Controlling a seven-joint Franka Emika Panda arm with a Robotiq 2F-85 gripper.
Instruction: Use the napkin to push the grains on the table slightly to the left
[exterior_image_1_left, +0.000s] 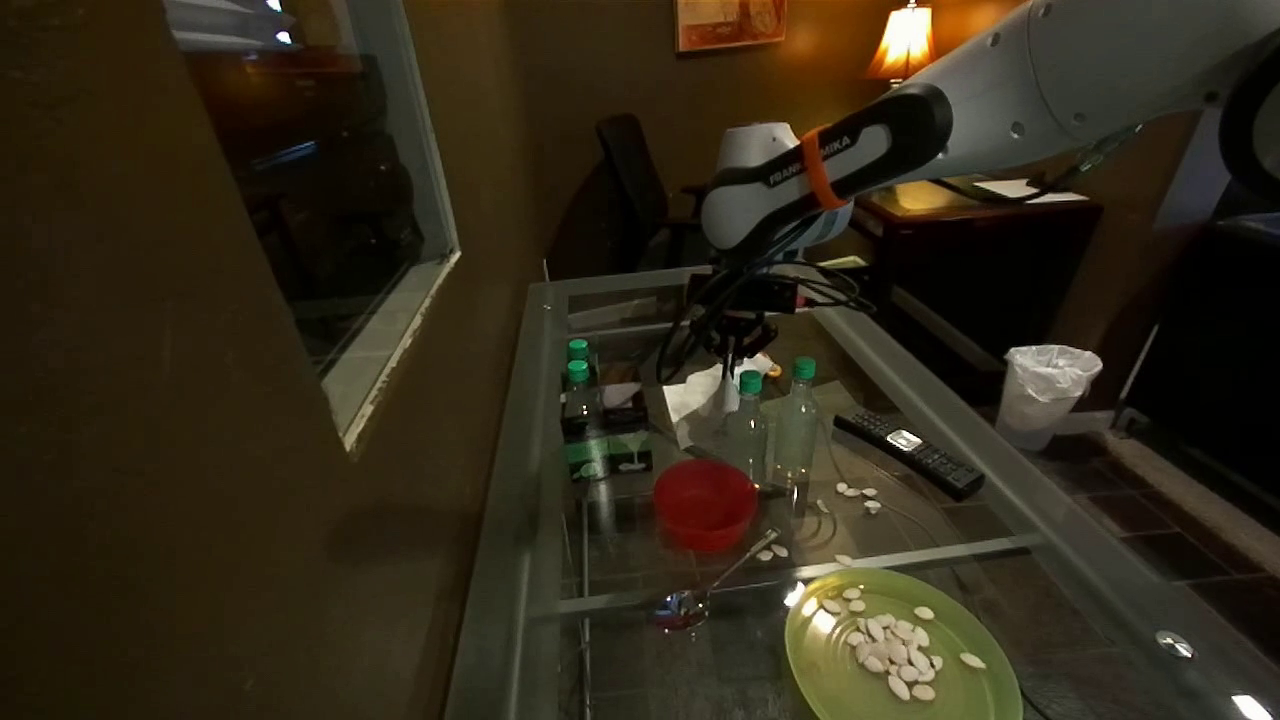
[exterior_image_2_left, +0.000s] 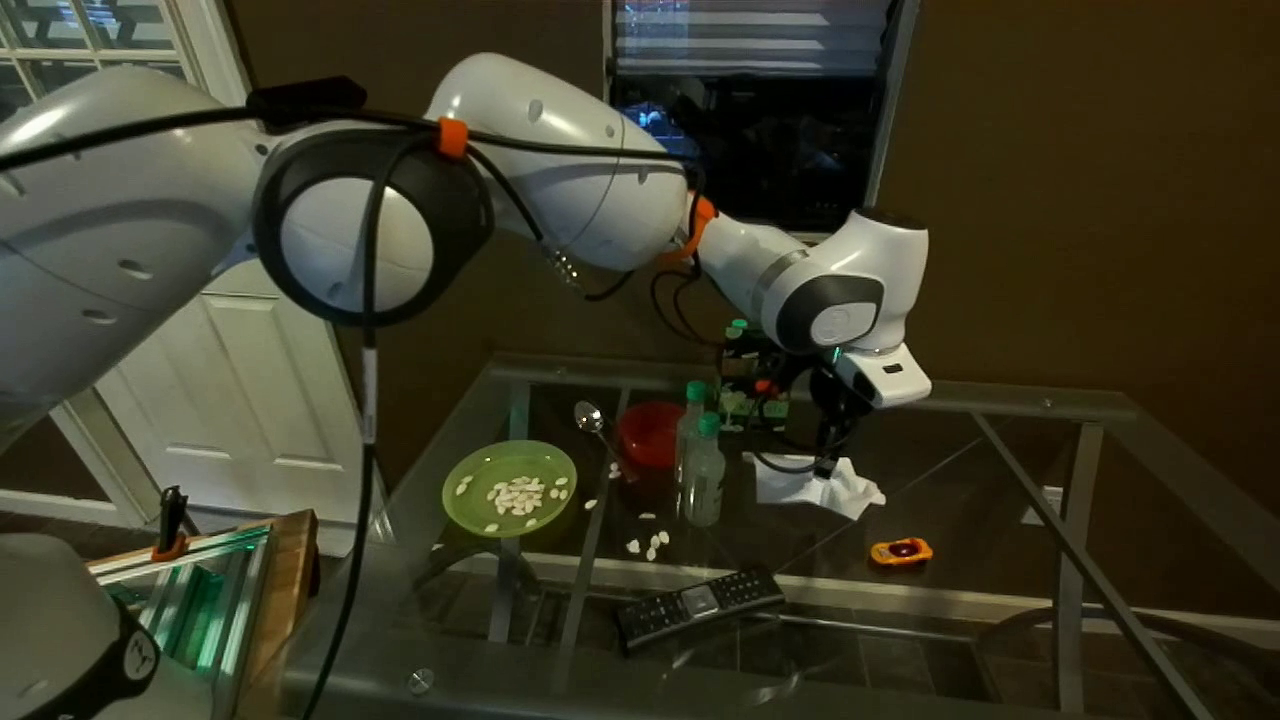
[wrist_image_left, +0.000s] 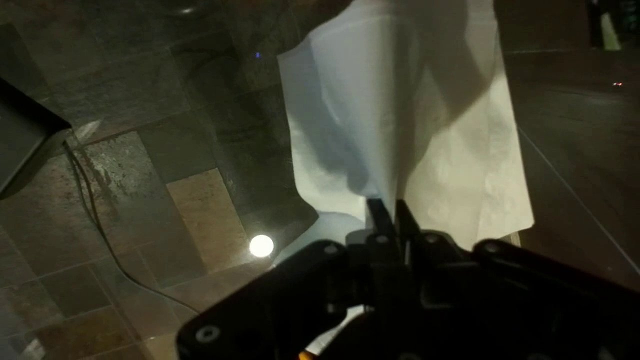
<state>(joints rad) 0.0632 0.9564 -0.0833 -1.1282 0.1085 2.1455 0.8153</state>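
Observation:
The white napkin (exterior_image_1_left: 690, 400) lies spread and creased at or close above the glass table (exterior_image_1_left: 508, 480). It also shows in an exterior view (exterior_image_2_left: 800, 490) and in the wrist view (wrist_image_left: 450, 165). My gripper (wrist_image_left: 388, 202) points down with its fingers shut on a raised fold of the napkin; it shows in both exterior views (exterior_image_1_left: 730, 368) (exterior_image_2_left: 826, 465). I cannot tell whether the napkin is lifted. The loose pale grains (exterior_image_1_left: 855, 492) lie on the glass beyond the two bottles from the gripper, apart from the napkin; an exterior view shows them too (exterior_image_2_left: 652, 543).
Two clear bottles with green caps (exterior_image_2_left: 703, 470) stand between napkin and grains. A red bowl (exterior_image_1_left: 705, 505), a spoon (exterior_image_1_left: 685, 608), a green plate with pale pieces (exterior_image_2_left: 470, 510), a black remote (exterior_image_2_left: 700, 603), a bottle carton (exterior_image_1_left: 608, 455) and an orange object (exterior_image_2_left: 900, 552) are around.

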